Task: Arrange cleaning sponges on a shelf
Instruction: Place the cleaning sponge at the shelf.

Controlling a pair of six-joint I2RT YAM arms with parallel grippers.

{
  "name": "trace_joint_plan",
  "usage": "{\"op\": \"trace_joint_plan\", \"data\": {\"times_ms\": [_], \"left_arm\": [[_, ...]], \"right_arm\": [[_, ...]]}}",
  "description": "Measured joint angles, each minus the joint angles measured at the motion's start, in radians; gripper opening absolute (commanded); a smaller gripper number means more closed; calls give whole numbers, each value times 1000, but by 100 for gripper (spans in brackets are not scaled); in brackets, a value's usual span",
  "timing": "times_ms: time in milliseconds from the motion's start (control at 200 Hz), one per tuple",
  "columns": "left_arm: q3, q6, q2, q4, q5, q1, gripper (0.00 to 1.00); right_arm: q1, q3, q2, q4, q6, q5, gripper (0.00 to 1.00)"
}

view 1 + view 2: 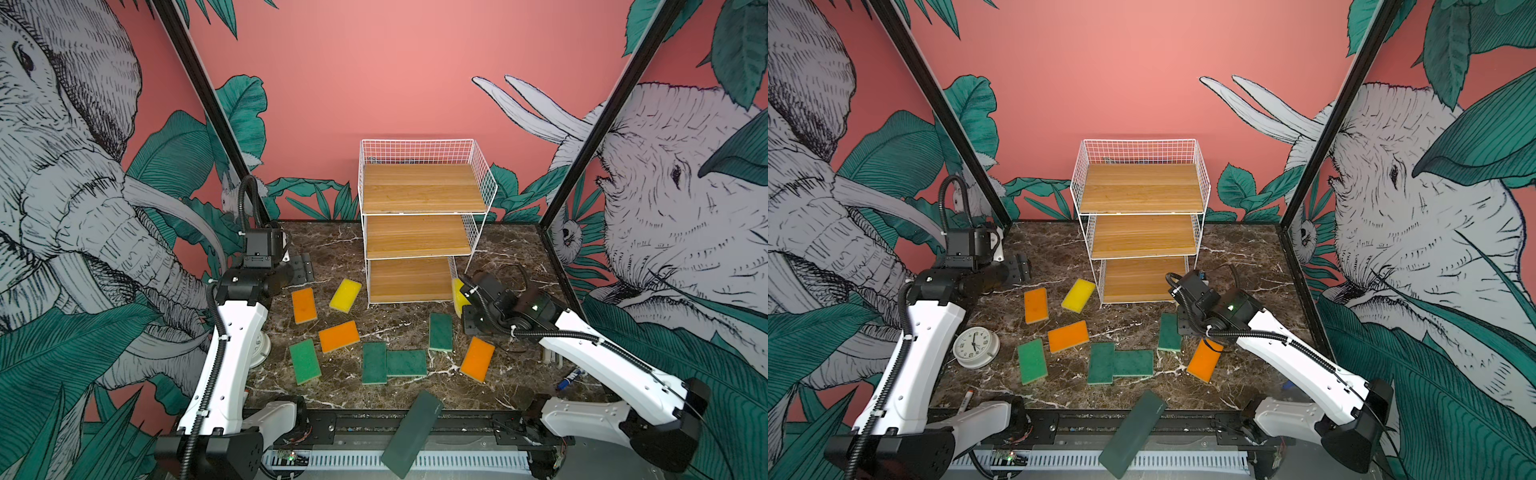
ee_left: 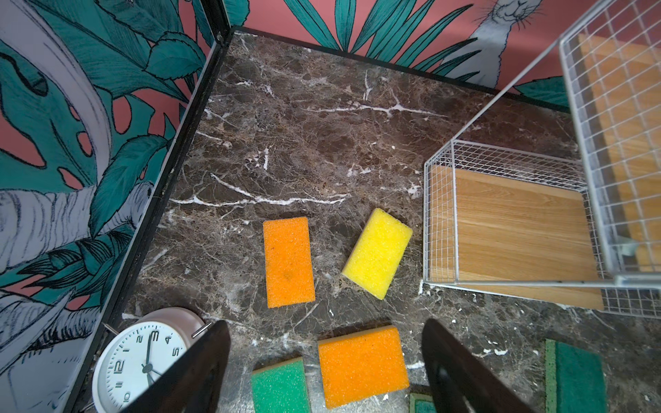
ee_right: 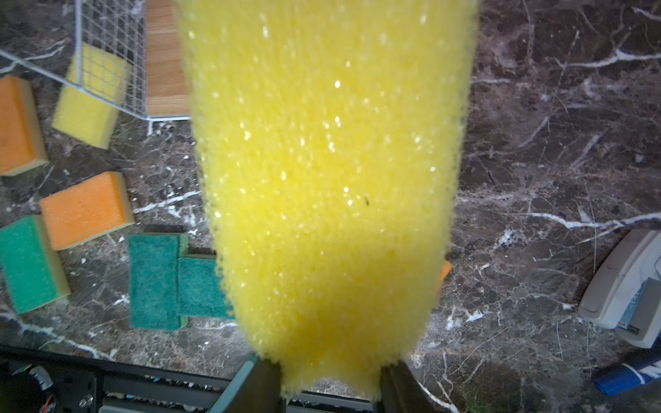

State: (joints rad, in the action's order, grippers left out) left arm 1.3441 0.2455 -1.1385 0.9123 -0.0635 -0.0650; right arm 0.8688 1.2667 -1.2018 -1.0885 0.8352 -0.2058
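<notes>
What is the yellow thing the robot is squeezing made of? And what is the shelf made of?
The yellow sponge in the right gripper looks like soft foam: its surface is fuzzy, full of tiny pores, and pinched in between the fingers. The shelf seems to be thin white-coated metal wire in a grid, with smooth boards showing a light wood grain, perhaps laminate.

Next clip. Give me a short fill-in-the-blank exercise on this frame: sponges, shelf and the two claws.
1. The right claw is shut on a ____ sponge.
2. The number of sponges lying on the shelf boards is ____.
3. The left claw hangs open above an ____ sponge.
4. Near the left arm's base stands a white ____.

Missing words: yellow; zero; orange; clock
</notes>
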Motion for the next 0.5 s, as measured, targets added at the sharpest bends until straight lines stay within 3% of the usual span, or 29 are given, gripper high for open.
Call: {"op": "trace_joint_plan", "data": {"times_ms": [235, 500], "left_arm": [[10, -7, 0, 20, 1, 0, 86], [51, -6, 2, 26, 11, 0, 88]], "right_arm": [[101, 213, -41, -76, 8, -81, 37], [139, 455, -140, -142, -41, -102, 37]]}}
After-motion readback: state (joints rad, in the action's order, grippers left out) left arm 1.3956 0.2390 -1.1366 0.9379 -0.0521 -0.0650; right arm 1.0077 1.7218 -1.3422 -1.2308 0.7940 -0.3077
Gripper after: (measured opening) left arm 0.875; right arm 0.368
